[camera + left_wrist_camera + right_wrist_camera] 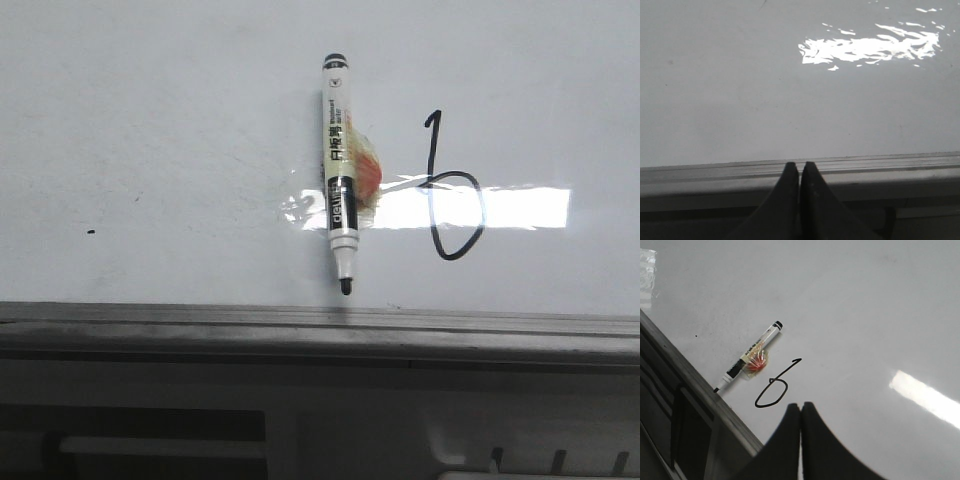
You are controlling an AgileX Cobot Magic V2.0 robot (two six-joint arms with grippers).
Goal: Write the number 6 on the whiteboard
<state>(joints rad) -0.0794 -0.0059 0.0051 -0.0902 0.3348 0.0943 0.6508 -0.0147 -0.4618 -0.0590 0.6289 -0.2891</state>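
Note:
The whiteboard [180, 130] fills the front view, with a grey metal frame edge along its near side. A black hand-drawn number 6 [448, 190] sits right of centre; it also shows in the right wrist view [774, 387]. A white marker [338, 190] with an orange-yellow tag lies uncapped on the board just left of the 6, tip toward the frame; the right wrist view shows it too [749, 362]. My left gripper [799, 167] is shut and empty over the frame edge. My right gripper [800, 407] is shut and empty above the board, near the 6. Neither gripper shows in the front view.
A small black speck [91, 232] marks the board at the left. The grey frame edge [320, 325] runs along the board's near side, with a grey ledge with slots [540, 460] below it. A bright glare [500, 208] crosses the 6.

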